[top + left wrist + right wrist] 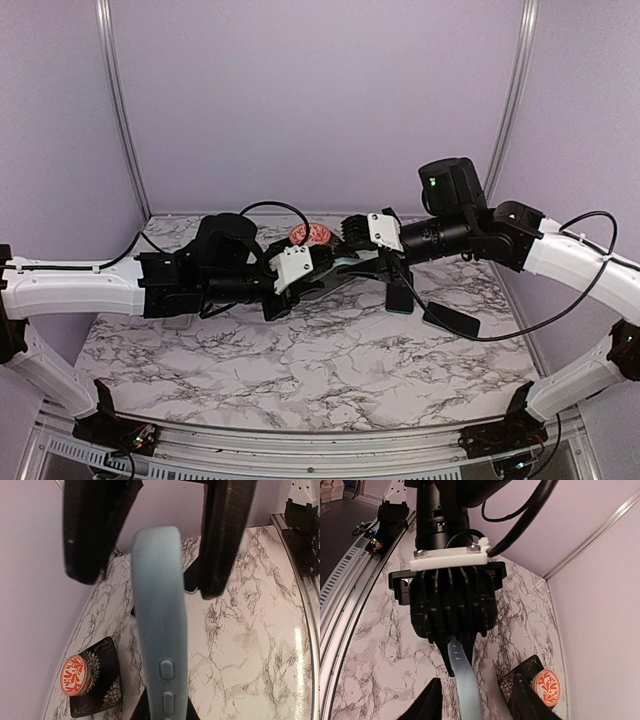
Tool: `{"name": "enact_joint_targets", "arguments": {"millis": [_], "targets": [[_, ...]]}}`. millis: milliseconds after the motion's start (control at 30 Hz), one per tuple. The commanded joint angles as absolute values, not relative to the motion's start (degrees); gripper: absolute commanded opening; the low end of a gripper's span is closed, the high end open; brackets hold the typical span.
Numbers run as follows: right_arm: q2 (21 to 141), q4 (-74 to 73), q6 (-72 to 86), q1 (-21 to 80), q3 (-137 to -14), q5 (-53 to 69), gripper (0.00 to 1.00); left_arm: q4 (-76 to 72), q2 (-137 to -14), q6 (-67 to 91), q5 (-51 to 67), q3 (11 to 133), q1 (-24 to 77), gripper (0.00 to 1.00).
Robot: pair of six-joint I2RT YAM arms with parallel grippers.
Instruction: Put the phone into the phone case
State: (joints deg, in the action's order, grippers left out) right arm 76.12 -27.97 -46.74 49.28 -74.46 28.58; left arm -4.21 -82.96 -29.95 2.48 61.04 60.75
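Observation:
A light blue phone case (345,262) is held edge-up above the table's back middle, between my two grippers. My left gripper (322,270) is shut on its near end; its buttoned edge (161,630) runs up the left wrist view. My right gripper (350,238) is open, and its black fingers (227,530) stand on either side of the case's far end without touching it. In the right wrist view the case (465,685) runs between my open right fingers (525,700) to the left gripper (452,610). A black phone (450,322) lies flat on the table at the right.
A black patterned case with a red-and-white round grip (310,236) lies at the back, near the wall; it also shows in the left wrist view (92,680) and the right wrist view (546,686). Another dark flat slab (400,295) lies under the right arm. A cable (500,335) crosses the right side.

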Motion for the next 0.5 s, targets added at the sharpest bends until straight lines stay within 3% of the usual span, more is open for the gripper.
{"name": "enact_joint_targets", "arguments": {"millis": [0, 33, 133, 333, 467], "targets": [[70.5, -16.5, -36.8, 47.9, -72.6, 23.0, 0.93, -11.8, -80.1, -21.0, 4.8, 63.5, 60.5, 0.00], [69.0, -13.7, -33.9, 46.7, -71.1, 22.9, 0.98, -11.9, -79.9, -18.8, 6.4, 64.4, 60.3, 0.00], [64.8, -6.5, -25.4, 41.3, -66.4, 31.7, 0.99, -14.0, -78.7, -14.5, 12.4, 64.9, 60.2, 0.00], [62.4, -6.4, -21.0, 39.7, -63.1, 43.5, 0.77, -23.1, -76.7, -8.3, 18.9, 61.1, 59.6, 0.00], [61.4, -7.3, -19.4, 39.7, -62.3, 45.9, 0.77, -24.5, -77.1, -6.8, 21.1, 60.9, 59.6, 0.00]]}}
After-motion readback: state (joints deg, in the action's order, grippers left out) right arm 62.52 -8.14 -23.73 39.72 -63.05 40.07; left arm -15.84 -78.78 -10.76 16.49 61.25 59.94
